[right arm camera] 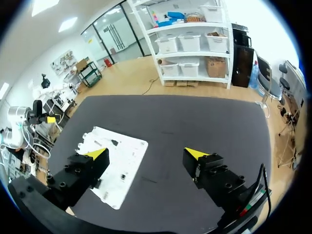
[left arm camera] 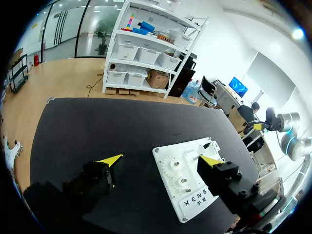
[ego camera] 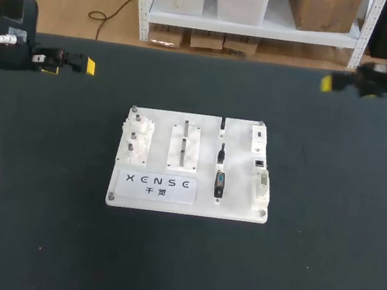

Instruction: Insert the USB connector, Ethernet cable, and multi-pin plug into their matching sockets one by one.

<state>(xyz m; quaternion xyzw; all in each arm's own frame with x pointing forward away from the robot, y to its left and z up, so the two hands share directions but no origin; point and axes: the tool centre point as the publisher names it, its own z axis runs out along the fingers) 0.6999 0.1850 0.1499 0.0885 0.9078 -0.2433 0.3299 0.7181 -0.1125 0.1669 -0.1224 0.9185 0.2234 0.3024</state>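
While left end effector & right end effector both wide apart: white board w/ black plugs, white sockets

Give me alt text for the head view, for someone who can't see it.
A white socket board lies in the middle of a black table. The left gripper and right gripper, both open, are near the far corners, apart from it.

The board is white with black lettering, the table plain black, and the left gripper and right gripper black with yellow tips.
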